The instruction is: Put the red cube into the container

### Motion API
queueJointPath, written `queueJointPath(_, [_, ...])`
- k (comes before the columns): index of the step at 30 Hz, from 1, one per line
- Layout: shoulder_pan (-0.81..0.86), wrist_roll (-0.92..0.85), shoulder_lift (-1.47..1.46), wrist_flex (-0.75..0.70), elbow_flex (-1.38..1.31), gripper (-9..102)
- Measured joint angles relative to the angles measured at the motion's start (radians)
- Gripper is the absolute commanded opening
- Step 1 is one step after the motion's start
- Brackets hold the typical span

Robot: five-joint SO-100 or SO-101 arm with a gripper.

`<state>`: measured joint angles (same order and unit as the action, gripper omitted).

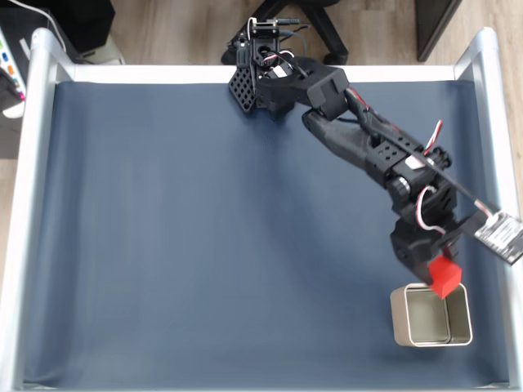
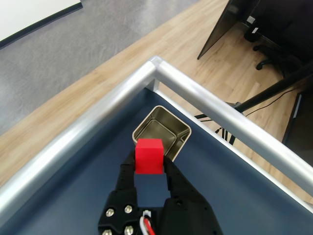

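Note:
The red cube [image 1: 444, 275] [image 2: 148, 155] is held off the table between the black fingers of my gripper [image 1: 437, 273] [image 2: 149, 164], which is shut on it. In the fixed view the cube hangs over the upper rim of the container [image 1: 431, 316], a small square silver-beige tin at the table's lower right. In the wrist view the container [image 2: 161, 132] lies just beyond the cube, close to the table's metal corner, and its inside looks bare.
A raised silver rail [image 1: 29, 204] [image 2: 220, 110] frames the dark blue table surface [image 1: 204, 245]. The arm's base [image 1: 265, 69] sits at the top edge. Floor, chair legs and cables lie outside the rail.

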<state>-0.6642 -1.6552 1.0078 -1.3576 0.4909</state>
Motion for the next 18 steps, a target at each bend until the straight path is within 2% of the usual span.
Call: queueJointPath(18, [0.055, 0.041, -0.146, 0.103, -0.121, 0])
